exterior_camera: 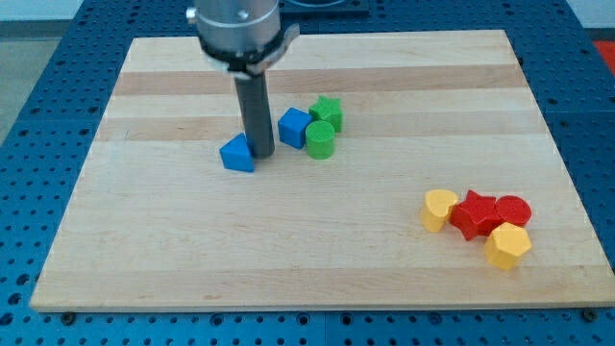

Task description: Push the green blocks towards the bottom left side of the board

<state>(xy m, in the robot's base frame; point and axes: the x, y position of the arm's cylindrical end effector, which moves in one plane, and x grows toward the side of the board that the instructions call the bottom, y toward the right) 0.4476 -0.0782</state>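
Observation:
Two green blocks sit just above the board's middle: a green star [328,110] and, touching it below, a green cylinder [320,139]. A blue cube [294,127] touches the cylinder's left side. A blue triangular block [236,153] lies further left. My tip [262,154] stands on the board between the blue triangular block and the blue cube, right against the triangular block's right edge and a short way left of the green blocks.
At the view's lower right lies a cluster: a yellow heart-like block [439,209], a red star [474,213], a red cylinder [512,210] and a yellow hexagon [507,246]. The wooden board [144,259] is ringed by a blue perforated table.

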